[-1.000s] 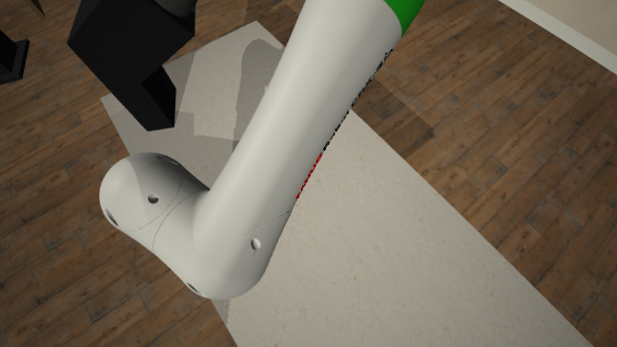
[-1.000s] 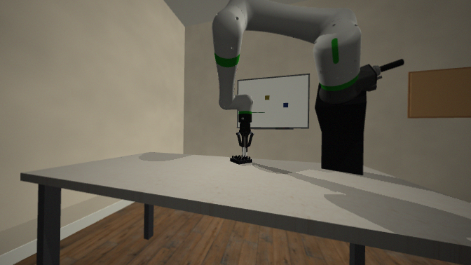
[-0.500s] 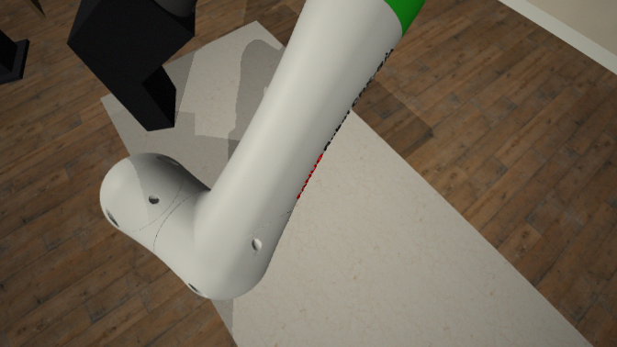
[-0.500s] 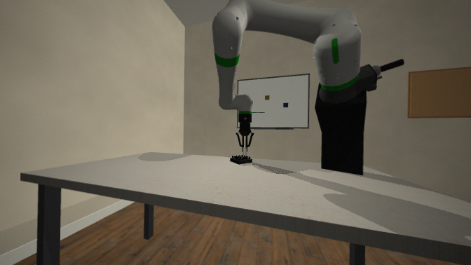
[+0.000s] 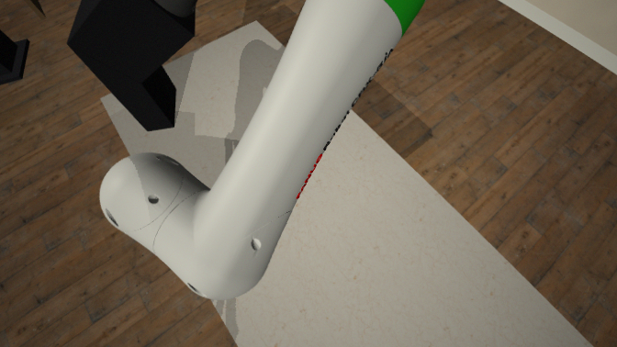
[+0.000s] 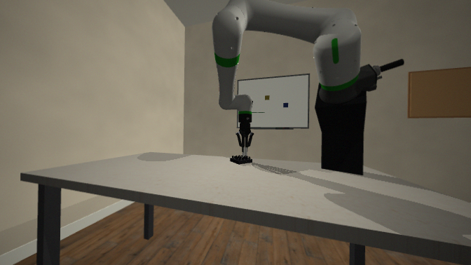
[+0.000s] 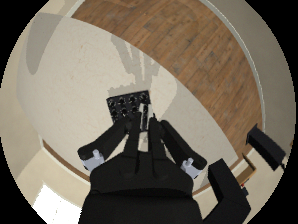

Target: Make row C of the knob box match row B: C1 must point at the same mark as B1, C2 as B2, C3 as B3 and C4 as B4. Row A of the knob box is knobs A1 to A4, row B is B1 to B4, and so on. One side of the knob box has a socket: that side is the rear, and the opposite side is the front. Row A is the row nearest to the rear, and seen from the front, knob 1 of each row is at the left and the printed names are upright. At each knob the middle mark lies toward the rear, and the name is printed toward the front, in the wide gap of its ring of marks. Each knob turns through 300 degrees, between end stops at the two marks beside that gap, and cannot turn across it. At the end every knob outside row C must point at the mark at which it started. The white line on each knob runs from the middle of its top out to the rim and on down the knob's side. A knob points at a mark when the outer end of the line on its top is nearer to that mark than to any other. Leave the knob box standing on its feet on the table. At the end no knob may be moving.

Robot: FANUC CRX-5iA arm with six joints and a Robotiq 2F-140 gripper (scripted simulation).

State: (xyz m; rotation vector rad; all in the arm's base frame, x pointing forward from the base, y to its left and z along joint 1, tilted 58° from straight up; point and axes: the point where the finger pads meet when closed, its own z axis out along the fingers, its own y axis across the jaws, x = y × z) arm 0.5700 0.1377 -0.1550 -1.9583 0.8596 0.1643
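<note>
The knob box [image 6: 241,160] [image 7: 123,106] is a small black box standing on the table [image 6: 175,182] [image 5: 390,252], far back near the robot's base. My gripper [image 6: 245,153] [image 7: 145,109] points straight down onto its top. The fingers are drawn close together around a knob on the side of the box nearer the base. The knobs, their white lines and the printed names are too small to read. In the top view my white arm [image 5: 275,138] hides both the box and the gripper.
The robot's black pedestal [image 6: 341,140] [image 5: 124,55] stands at the table's far edge, to the right of the box. A whiteboard [image 6: 273,102] hangs on the wall behind. Wooden floor lies around the table.
</note>
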